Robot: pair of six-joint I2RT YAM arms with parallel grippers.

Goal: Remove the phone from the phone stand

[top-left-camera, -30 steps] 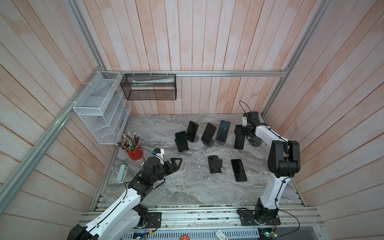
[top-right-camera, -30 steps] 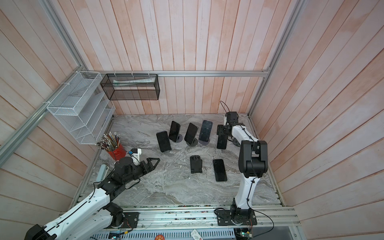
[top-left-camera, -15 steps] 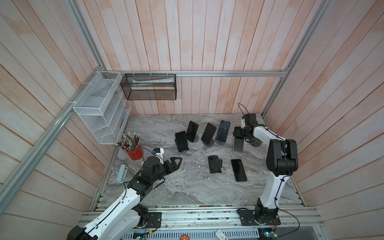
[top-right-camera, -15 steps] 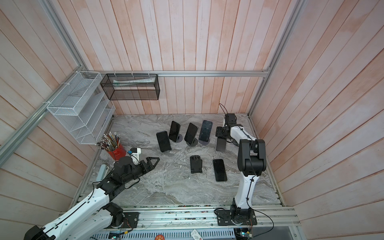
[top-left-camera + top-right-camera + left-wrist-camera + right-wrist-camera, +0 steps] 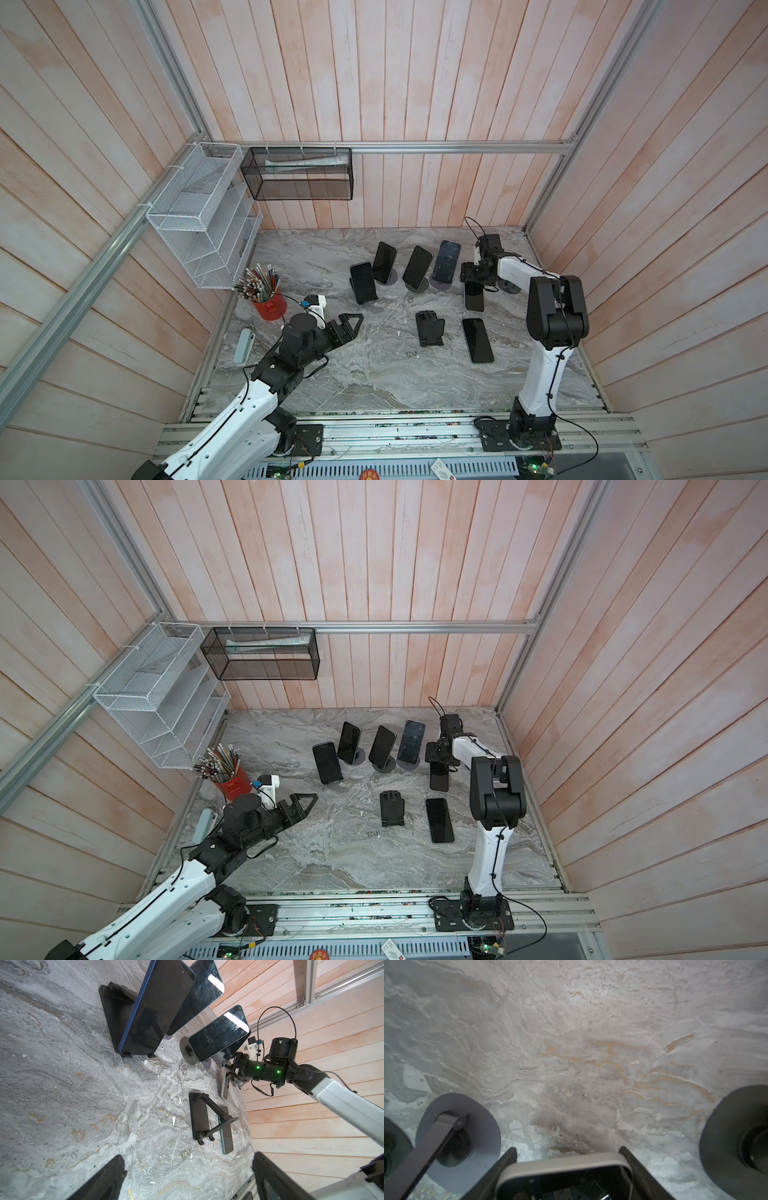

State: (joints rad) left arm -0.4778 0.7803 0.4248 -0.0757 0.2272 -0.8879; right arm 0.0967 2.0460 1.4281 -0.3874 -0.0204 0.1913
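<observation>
Right fingers (image 5: 507, 1162) pinch the phone (image 5: 474, 296) by its edges, right of centre in both top views, clear of the empty round phone stand (image 5: 510, 286). Removal appears done; release onto the desk (image 5: 374, 374) judged outstanding. Left fingers (image 5: 104, 1182) spread, empty.

No text, brand or number reads clearly in any view.

- Red pen cup (image 5: 271, 306), left side of the bench (image 5: 374, 374): small white mark on its wall, too small to read.
- Round red sticker (image 5: 370, 476), at the bottom edge in both top views: pale characters, cut off by the frame, not legible.
- White tag (image 5: 443, 471) just beside that sticker: dark print or a pictogram, cannot make it out.

Wrist views: nothing written shows.
</observation>
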